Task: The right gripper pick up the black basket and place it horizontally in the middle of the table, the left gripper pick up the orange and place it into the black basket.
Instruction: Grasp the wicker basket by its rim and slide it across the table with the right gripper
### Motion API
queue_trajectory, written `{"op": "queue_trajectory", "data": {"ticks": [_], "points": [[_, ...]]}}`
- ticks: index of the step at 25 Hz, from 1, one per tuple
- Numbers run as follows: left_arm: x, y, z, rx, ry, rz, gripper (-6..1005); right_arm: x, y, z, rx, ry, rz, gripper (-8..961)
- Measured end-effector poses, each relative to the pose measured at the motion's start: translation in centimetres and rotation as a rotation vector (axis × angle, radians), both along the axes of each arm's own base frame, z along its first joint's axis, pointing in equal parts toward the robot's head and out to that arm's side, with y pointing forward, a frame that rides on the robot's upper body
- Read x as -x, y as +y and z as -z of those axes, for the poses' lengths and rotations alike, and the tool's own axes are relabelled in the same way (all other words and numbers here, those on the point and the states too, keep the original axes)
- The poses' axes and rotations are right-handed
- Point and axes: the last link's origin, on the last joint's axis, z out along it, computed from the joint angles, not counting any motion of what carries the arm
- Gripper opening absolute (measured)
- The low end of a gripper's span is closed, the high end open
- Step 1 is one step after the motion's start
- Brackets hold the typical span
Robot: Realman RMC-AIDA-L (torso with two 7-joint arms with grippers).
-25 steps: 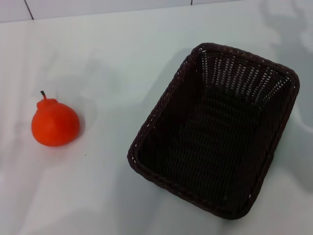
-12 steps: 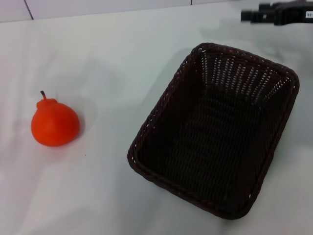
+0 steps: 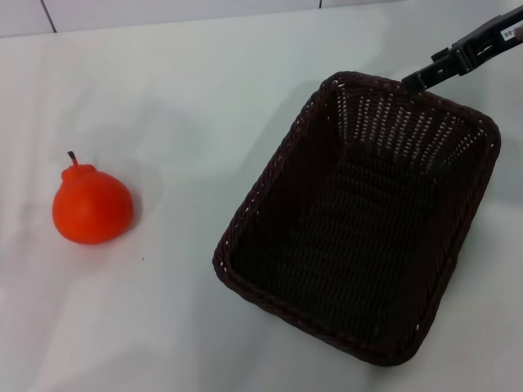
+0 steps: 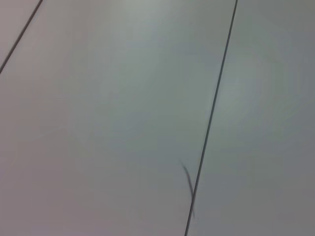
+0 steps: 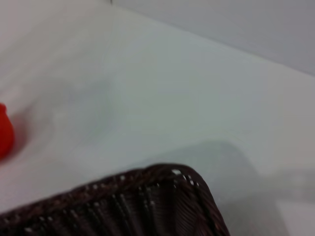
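Head view: my right gripper (image 3: 413, 80) has come down to far rim of dark woven rectangular basket (image 3: 359, 216) | finger state unclear | grasp comes next, I judge | glossy round orange (image 3: 91, 207) waits left

The plain smooth white tabletop (image 3: 188, 90) carries two items. A large rectangular woven basket (image 3: 359, 216), very dark brown-black with a braided rim, rests directly on it at an angle. A glossy orange-red round fruit (image 3: 91, 207) with a short dark stem sits on the surface well apart from the basket, to its left.
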Motion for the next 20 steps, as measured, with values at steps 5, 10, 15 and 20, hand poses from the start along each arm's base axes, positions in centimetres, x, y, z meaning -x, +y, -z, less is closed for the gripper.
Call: {"op": "queue_trajectory", "data": {"ticks": [5, 10, 15, 20], "points": [[0.1, -0.2, 0.1, 0.0, -0.003, -0.006, 824, 0.2, 0.4, 0.6, 0.016, -0.079, -0.016, 814], [0.1, -0.2, 0.2, 0.003, -0.012, -0.009, 824, -0.2, 0.5, 1.7, 0.027, -0.147, -0.018, 812], [0.0, 0.0, 0.3, 0.003, -0.012, -0.003, 825, -0.5, 0.5, 3.5, 0.035, -0.195, -0.028, 652], [0.0, 0.1, 0.3, 0.007, -0.013, -0.009, 825, -0.6, 0.5, 4.1, 0.047, -0.191, -0.032, 524]]}}
